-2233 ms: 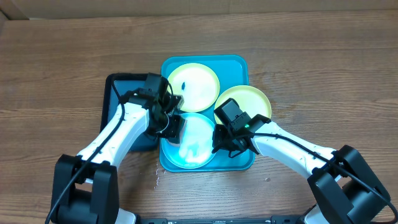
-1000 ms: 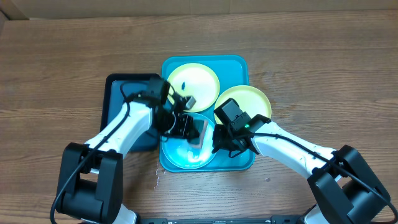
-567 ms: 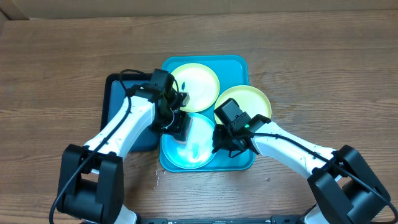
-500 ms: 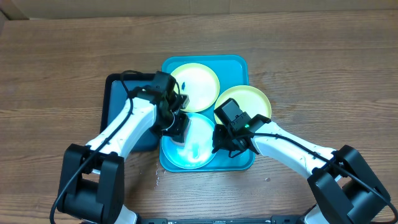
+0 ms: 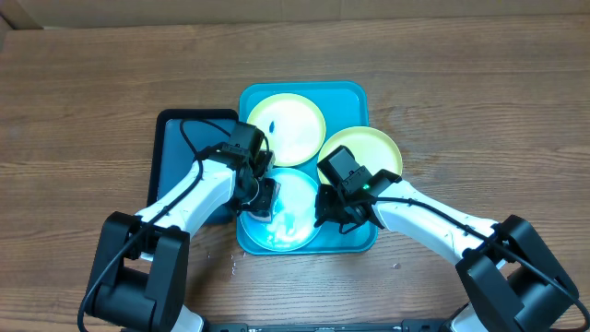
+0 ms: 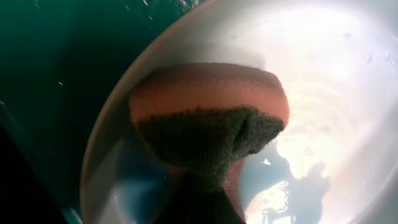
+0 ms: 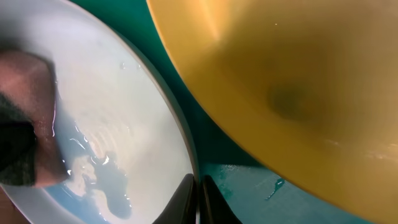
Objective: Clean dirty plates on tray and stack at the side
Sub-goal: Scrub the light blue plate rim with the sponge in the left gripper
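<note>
Your left pincer (image 5: 261,198) is clamped on a sponge (image 6: 208,118), orange with a dark scouring layer. The sponge is pressed onto the wet near plate (image 5: 293,226), which lies in the near half of the tray (image 5: 355,92). Your right pincer (image 7: 199,196) pinches that plate's right rim, jaws almost together. The far plate (image 5: 288,124), bearing a small blue smudge, lies in the tray's far left corner. The right plate (image 5: 369,148) overhangs the tray's right rim. A navy tray (image 5: 175,148) lies just beside the tray's left edge.

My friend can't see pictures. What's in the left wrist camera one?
A pink-orange sponge with a dark scrubby side sits on a wet, pale plate. Little puddles shine on the plate, and the green-blue tray shows at the left.
</note>
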Controlling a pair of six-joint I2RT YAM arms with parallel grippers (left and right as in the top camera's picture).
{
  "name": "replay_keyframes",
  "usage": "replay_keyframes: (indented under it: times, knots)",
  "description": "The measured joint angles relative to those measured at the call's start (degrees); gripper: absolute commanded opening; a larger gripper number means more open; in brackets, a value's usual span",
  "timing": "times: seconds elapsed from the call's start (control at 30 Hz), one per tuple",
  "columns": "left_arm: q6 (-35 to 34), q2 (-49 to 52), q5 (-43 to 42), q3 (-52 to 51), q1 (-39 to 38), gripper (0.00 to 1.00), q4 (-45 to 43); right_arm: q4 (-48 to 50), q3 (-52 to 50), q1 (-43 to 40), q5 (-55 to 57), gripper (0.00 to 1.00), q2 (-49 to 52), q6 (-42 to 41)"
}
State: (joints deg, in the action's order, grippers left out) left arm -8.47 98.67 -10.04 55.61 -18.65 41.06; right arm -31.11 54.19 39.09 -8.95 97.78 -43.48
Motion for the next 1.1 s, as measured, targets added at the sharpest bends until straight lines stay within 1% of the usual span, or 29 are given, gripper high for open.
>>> replay_keyframes:
  times: [0.23, 0.53, 0.6, 0.7, 0.8, 0.9, 0.93, 1.1]
  knots:
    - [-0.2, 0.0, -5.2, -0.4, 0.0, 0.04, 0.7, 0.0, 0.0, 0.0, 0.2, 0.05, 0.0, 0.0]
    - [-0.4, 0.0, -20.2, -1.3, 0.0, 0.04, -2.4, 0.1, 0.0, 0.0, 0.2, 0.05, 0.0, 0.0]
    - [-0.3, 0.0, -22.3, -1.2, 0.0, 0.04, -1.9, 0.1, 0.0, 0.0, 0.1, 0.05, 0.0, 0.0]
    - [0.2, 0.1, -23.6, 1.0, 0.0, 0.04, 1.8, 0.1, 0.0, 0.0, 0.1, 0.05, 0.0, 0.0]
    - [0.9, 0.2, -22.1, 6.5, 0.0, 0.04, 7.4, 0.1, 0.0, 0.0, 0.2, 0.05, 0.0, 0.0]
    - [1.2, 0.2, -16.7, 12.9, -0.3, 0.04, 12.0, 0.1, 0.0, 0.0, 0.1, 0.05, 0.0, 0.0]
    - [1.4, 0.2, -13.5, 15.1, -0.5, 0.04, 13.3, 0.1, 0.0, 0.0, 0.1, 0.05, 0.0, 0.0]
    - [1.4, 0.2, -5.4, 16.3, -0.9, 0.04, 15.1, 0.1, 0.0, 0.0, 0.1, 0.05, 0.0, 0.0]
